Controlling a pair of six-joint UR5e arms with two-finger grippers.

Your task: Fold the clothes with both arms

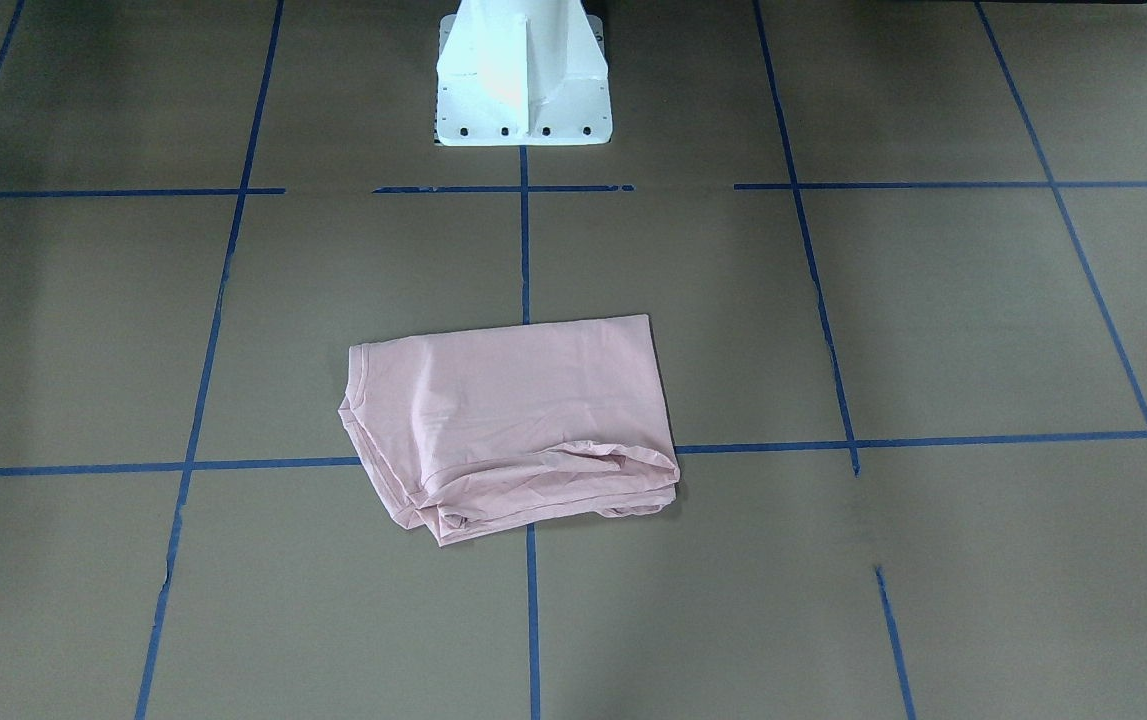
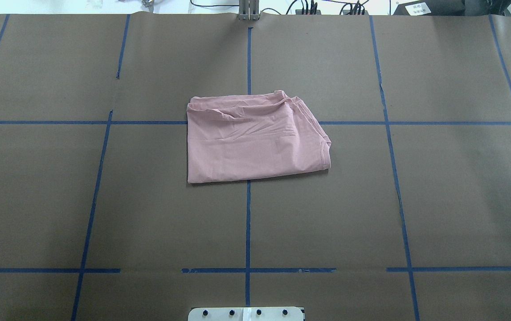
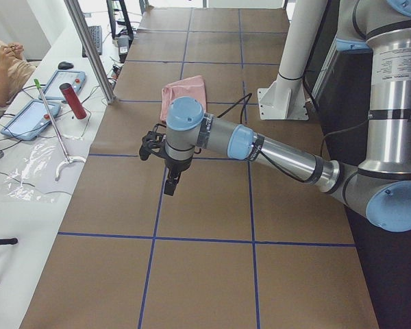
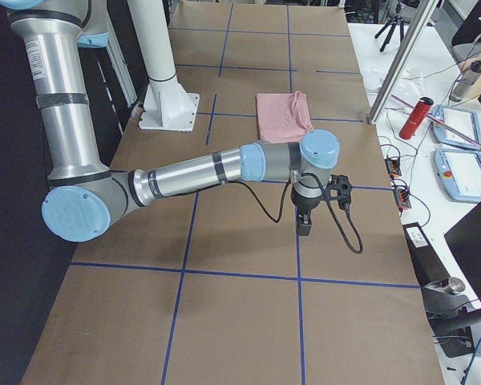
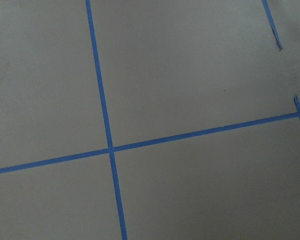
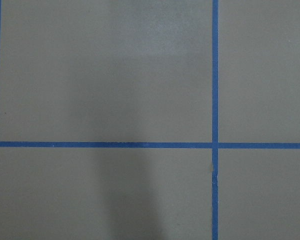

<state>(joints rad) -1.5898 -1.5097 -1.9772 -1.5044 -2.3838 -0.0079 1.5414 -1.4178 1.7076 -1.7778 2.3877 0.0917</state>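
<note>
Blue-taped brown tbl (image 2: 460, 200), pink tee (image 2: 251, 142)

Left arm (image 3: 281, 154): silver-grey tubes, light-blue round joint caps. Upright segment carries a black band and a small printed label (image 3: 390, 65); text too small to read.

Right arm (image 4: 184, 172): same finish, black band on the upright tube. Black cable (image 4: 342, 224) loops off its wrist toward 5 o'clock.

Jaws on both arms black.

White pedestal (image 1: 523, 90); four dark screws (image 1: 505, 131) along the plate's 6 o'clock edge.
</note>
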